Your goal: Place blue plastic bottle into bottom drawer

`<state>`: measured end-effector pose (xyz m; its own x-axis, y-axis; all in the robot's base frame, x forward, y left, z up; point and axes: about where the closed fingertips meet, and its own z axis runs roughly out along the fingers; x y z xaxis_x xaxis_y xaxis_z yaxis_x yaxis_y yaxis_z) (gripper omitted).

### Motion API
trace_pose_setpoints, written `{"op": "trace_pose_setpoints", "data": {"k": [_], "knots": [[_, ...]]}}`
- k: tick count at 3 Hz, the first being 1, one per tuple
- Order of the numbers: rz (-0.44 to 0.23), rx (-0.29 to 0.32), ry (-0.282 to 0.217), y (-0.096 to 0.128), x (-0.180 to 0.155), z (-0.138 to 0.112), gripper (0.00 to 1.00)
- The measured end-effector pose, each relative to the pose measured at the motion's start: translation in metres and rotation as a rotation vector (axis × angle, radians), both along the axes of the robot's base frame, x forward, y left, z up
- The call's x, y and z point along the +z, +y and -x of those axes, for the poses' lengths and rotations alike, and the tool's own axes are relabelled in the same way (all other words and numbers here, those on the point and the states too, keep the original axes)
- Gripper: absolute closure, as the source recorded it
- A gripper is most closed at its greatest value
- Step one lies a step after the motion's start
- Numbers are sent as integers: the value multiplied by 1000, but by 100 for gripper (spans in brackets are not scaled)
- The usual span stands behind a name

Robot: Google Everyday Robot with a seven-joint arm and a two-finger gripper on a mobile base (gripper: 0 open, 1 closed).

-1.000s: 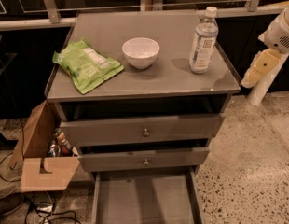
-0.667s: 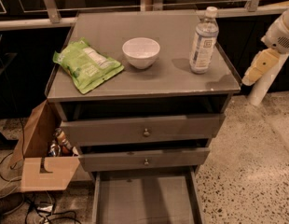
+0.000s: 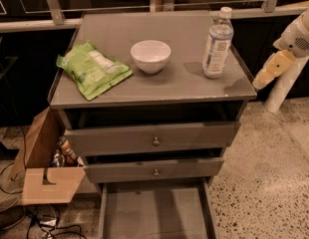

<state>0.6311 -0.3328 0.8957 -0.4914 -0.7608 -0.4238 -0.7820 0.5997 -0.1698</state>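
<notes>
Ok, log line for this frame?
blue plastic bottle: upright on cabinet top, not held | claw: off cabinet's right edge, apart from bottle | bottom drawer: pulled open

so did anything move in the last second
Only the gripper moved, slightly toward the bottle. The gripper stays right of the cabinet, clear of the bottle. Bottle, bowl and green bag sit on top as before; the bottom drawer stays open.

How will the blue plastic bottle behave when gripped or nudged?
The blue plastic bottle stands tall and narrow on the cabinet top, so a nudge would probably tip it. Its clear wall likely dents when squeezed. The tool hangs to its right, off the cabinet.
</notes>
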Motion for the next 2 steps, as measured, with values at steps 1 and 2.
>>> {"op": "trace_pose_setpoints", "data": {"k": [1,2], "knots": [[-128,29,18,40,8,-5,0],[-202,43,31,69,13,-11,0]]}}
